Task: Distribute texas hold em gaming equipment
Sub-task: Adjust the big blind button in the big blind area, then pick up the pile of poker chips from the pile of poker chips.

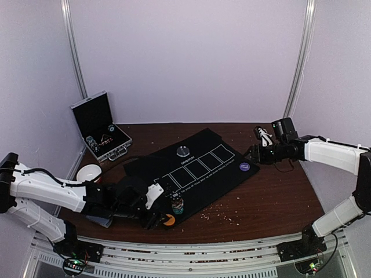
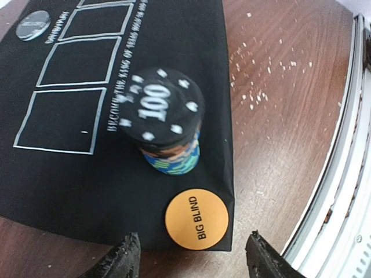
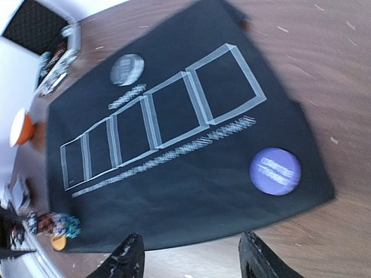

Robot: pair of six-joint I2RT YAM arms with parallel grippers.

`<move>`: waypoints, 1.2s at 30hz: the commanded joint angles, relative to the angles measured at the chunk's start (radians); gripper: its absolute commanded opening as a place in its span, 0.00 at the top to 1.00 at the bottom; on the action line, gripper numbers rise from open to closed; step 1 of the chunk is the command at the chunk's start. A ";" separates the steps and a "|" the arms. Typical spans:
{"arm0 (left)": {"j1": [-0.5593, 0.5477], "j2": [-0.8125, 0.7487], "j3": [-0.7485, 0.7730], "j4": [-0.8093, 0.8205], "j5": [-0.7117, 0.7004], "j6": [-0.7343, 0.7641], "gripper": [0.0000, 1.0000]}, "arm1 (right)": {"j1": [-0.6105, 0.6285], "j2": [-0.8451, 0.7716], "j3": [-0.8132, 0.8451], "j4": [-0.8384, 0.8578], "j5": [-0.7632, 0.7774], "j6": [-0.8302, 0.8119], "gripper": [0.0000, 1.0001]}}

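Multicoloured poker chip stack (image 2: 165, 124), black 100 on top, stands on black felt mat (image 2: 75, 174) beside orange round Big Blind disc (image 2: 196, 218), likely marking that seat. Left gripper (image 2: 191, 258) spread, empty, just to their left; right gripper (image 3: 188, 258) likewise, near purple round disc (image 3: 275, 171).

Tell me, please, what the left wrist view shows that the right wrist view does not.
Only the left wrist view lets you read the 100 on top of the chip stack and the BIG BLIND lettering on the orange disc. Only the right wrist view shows the purple disc, the silver case and the bowl. Both show the black mat, its white card boxes, the stack, the orange disc and the clear disc.
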 commanded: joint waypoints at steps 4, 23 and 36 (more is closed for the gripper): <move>0.119 -0.169 0.041 -0.089 0.001 -0.030 0.31 | 0.266 -0.024 0.135 -0.036 0.092 -0.100 0.20; 0.391 -0.034 0.207 -0.286 -0.074 -0.186 0.02 | 0.781 0.426 0.509 -0.146 0.402 -0.179 0.00; 0.391 -0.013 0.202 -0.277 -0.069 -0.156 0.02 | 0.835 0.604 0.674 -0.317 0.463 -0.218 0.10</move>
